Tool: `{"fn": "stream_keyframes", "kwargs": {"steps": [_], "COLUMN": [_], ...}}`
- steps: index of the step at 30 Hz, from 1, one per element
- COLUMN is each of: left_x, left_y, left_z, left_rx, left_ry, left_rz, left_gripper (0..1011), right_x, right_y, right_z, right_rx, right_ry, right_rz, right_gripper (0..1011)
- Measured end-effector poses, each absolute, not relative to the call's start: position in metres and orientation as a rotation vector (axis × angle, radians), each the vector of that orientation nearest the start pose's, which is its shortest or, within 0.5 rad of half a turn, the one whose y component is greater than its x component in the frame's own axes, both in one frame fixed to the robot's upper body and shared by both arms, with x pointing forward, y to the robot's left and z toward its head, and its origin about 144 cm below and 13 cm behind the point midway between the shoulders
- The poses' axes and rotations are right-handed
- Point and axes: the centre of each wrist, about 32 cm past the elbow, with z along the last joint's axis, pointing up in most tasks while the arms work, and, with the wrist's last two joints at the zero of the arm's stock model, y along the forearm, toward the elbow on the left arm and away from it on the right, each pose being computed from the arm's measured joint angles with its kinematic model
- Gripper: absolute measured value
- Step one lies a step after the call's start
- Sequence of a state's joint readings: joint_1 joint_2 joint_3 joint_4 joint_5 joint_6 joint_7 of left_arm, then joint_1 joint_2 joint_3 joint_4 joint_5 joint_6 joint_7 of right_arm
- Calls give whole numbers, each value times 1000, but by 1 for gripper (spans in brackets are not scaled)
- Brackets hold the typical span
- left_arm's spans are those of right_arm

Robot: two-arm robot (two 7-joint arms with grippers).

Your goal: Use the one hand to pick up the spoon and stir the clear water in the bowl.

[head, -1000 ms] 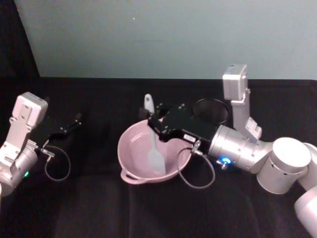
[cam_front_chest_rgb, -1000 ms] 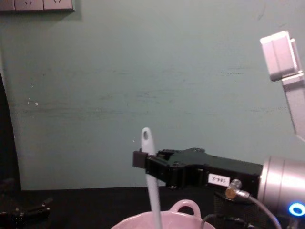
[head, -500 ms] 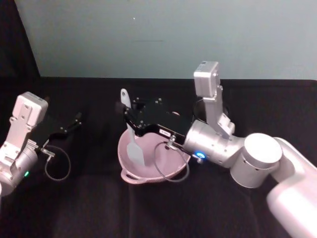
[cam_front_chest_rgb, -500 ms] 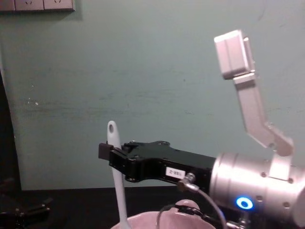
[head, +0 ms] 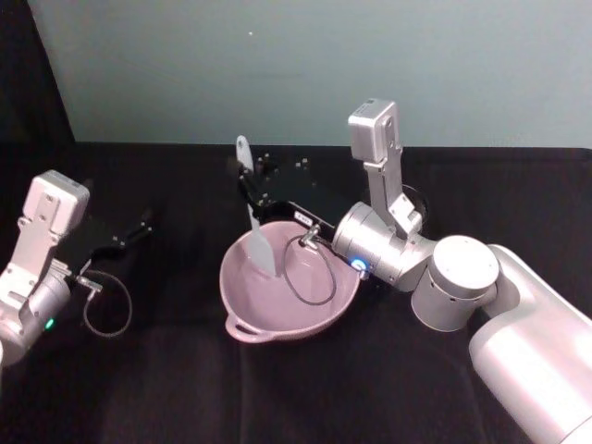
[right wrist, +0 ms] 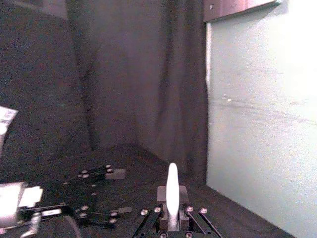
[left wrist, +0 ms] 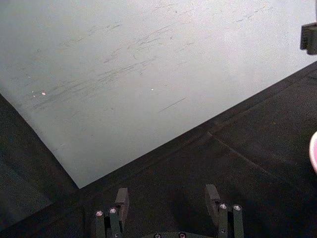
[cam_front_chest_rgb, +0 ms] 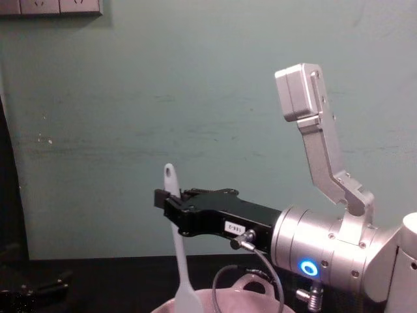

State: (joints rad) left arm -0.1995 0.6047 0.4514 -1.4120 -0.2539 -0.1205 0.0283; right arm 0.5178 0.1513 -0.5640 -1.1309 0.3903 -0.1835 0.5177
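Left pincer [head: 139, 227] sits parked at the table's left side, fingers [left wrist: 121, 198] spread with nothing between them. It's well apart from the bowl and not in play.

Spoon [head: 252, 208] next: near upright, hole end up, flat head down inside the bowl [head: 227, 282], over its far-left part. It leans slightly, with the head a touch toward the robot's right. Can't tell if the head is wetted, since no water surface shows.

Right pincer [head: 248, 183] reaches in from the right, roughly level, over the bowl's far rim. It's pinching the spoon's handle high up, just under the hole. The spoon's long axis runs crosswise to the pincer's reach. My read: stirring means circling the wrist at held height, not rolling it. The right arm is the only one near.

Watch item: a cable loop [head: 310, 277] off the right wrist hangs over the bowl's middle. It could snag or dip during a circle.

Surface: flat table [head: 185, 388] under black cloth. Room: pale green wall [head: 305, 74] close behind, dark curtain [head: 28, 65] at the left.
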Motion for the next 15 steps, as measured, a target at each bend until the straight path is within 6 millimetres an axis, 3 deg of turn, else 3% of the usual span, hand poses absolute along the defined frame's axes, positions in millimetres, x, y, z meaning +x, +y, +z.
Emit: {"fn": "stream_keyframes", "kwargs": {"steps": [9,15], "left_x": [489,489], "left_y": [310,310], "left_z": [1140,1140], "left_rx": [304,304], "left_ry": [-285,-285], "left_rz": [1248,1248], "left_gripper": [1011,1011], "right_x": [578,570], "right_y": [-154,-170], "right_z": [1169,1170], "right_rx": [105,99], "right_ry": [-120,-126], "right_rz": [-703,-720], "right_gripper": [116,117]}}
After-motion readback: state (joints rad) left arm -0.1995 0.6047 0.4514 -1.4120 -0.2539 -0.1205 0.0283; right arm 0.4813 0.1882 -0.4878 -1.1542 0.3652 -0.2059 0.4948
